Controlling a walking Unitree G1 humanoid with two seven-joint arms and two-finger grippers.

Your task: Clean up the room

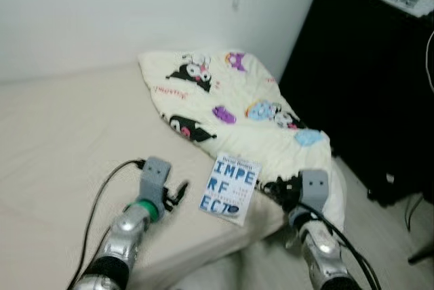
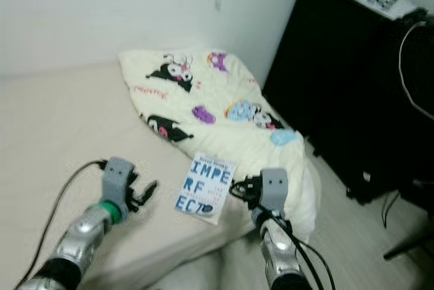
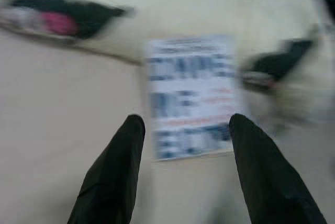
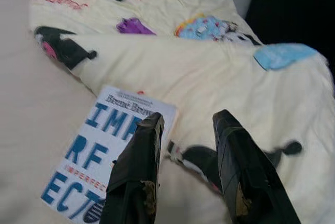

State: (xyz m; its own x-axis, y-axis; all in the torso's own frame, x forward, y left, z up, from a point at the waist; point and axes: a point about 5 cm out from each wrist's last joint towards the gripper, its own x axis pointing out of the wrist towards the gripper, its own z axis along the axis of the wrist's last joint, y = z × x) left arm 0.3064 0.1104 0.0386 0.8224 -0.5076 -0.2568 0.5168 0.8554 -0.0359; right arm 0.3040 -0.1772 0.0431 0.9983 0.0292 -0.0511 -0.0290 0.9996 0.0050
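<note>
Fingers spread on both sides, the left gripper [image 1: 178,192] and right gripper [image 1: 274,185] flank the book [image 1: 230,188], which lies flat near the bed [image 1: 61,148] edge against the quilt [image 1: 237,107] (long axis pointing away), the right slightly nearer.

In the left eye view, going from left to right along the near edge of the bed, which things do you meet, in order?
left gripper → book → right gripper
</note>
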